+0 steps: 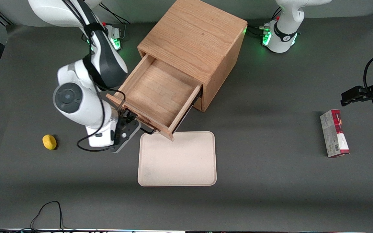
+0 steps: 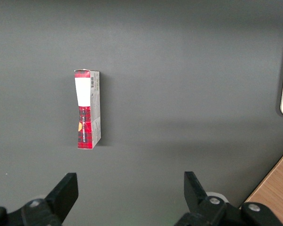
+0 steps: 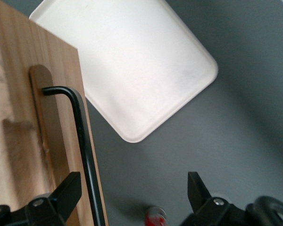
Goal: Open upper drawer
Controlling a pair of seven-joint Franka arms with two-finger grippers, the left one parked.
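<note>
2 fingers of the right gripper (image 3: 132, 197) stand apart, jaws open, with the black bar handle (image 3: 82, 141) lying close to 1 finger (image 3: 61, 195) but not clamped between them; whether that finger touches the bar cannot be told. The handle's long axis runs along the drawer front, crossways to the direction in which the drawer slides.

Relative to the wooden cabinet (image 1: 199, 35), the upper drawer (image 1: 157, 94) is drawn well out of the cabinet's front, toward the front camera and the working arm's end of the table; its interior appears empty. The gripper (image 1: 131, 124) sits just in front of the drawer front. Judged from this extension, the opening is largely done, and any further pull would run straight away from the cabinet's front.

Materials: cabinet and drawer are light oak with visible grain, boxy and flat-faced; the handle is a thin round black bar with bent ends on a wooden backing strip. A cream tray (image 1: 176, 161), rectangular with rounded corners and a matte surface, lies in front of the cabinet, its edge under the drawer's corner. A small yellow object (image 1: 49, 141) lies toward the working arm's end; a red-and-grey carton (image 1: 334, 133) lies toward the parked arm's end.
</note>
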